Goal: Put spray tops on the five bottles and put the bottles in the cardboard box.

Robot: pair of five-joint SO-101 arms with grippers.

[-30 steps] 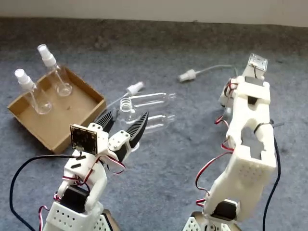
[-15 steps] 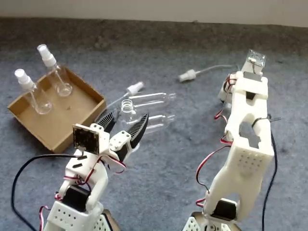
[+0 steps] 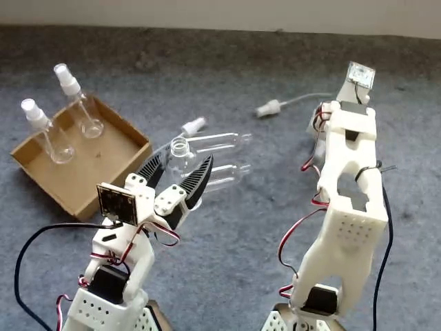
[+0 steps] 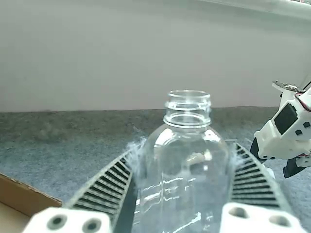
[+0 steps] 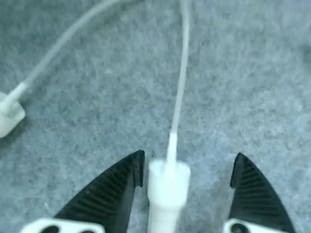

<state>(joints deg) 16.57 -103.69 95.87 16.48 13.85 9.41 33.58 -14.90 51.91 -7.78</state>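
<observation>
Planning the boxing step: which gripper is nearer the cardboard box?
Left. The left gripper is beside the cardboard box, holding an open bottle; the right gripper is far across the table, over a spray top.

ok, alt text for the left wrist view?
A clear, uncapped bottle stands upright, clamped between the left gripper's black ribbed fingers. Behind lie grey carpet and a pale wall, with a corner of the cardboard box and part of the right arm at the edges.

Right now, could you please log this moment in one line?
left end effector: holds uncapped bottle; right end effector: open around spray top; box: two capped bottles
</observation>
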